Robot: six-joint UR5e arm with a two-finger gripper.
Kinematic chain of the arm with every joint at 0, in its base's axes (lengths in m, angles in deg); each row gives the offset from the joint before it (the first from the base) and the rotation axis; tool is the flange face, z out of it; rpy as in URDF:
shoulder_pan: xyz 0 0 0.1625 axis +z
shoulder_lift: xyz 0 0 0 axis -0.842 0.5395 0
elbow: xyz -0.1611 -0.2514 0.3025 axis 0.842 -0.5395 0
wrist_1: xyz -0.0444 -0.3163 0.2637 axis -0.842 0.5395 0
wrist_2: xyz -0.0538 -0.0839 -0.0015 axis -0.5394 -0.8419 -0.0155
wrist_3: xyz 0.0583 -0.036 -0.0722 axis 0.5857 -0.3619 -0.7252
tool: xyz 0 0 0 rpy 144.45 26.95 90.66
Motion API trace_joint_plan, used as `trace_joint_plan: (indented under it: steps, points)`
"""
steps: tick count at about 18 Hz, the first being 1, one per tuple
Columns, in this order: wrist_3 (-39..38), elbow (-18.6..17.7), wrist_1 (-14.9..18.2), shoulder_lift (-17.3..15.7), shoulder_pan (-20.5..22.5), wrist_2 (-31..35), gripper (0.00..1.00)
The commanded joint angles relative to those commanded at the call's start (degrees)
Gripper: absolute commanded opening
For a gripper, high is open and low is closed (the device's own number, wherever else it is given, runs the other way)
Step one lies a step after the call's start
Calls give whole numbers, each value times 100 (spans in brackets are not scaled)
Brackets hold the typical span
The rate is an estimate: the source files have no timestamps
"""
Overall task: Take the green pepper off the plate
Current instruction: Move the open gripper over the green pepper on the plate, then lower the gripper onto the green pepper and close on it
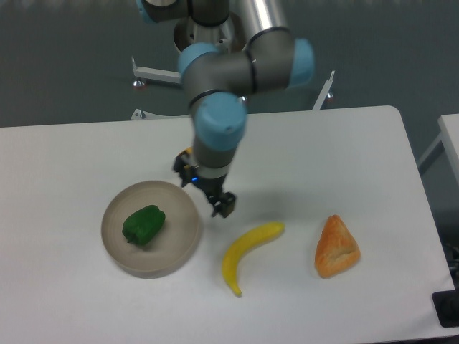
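Note:
The green pepper [144,225] is small, glossy and dark green. It lies left of centre in the round beige-grey plate [179,244] on the white table. My gripper [221,205] hangs just past the plate's right rim, to the right of the pepper and apart from it. Its fingers are wide open and hold nothing. The arm covers most of the yellow pepper behind the plate.
A yellow banana [247,253] lies right of the plate, just below the gripper. An orange wedge-shaped item [336,247] lies further right. The robot base [209,43] stands behind the table's far edge.

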Motion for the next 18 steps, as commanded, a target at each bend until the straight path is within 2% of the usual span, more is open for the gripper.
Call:
trace_joint_plan:
  steps: [4, 9, 14, 15, 18]
  points:
    - [-809, 0, -317, 255, -132, -616, 100]
    - [-933, -61, -379, 396, -343, -625, 100]
    - [-898, -88, -581, 554, -361, -598, 98]
    - [-915, -88, -581, 555, -361, -607, 78]
    - [-837, -88, -581, 555, -352, -590, 32]
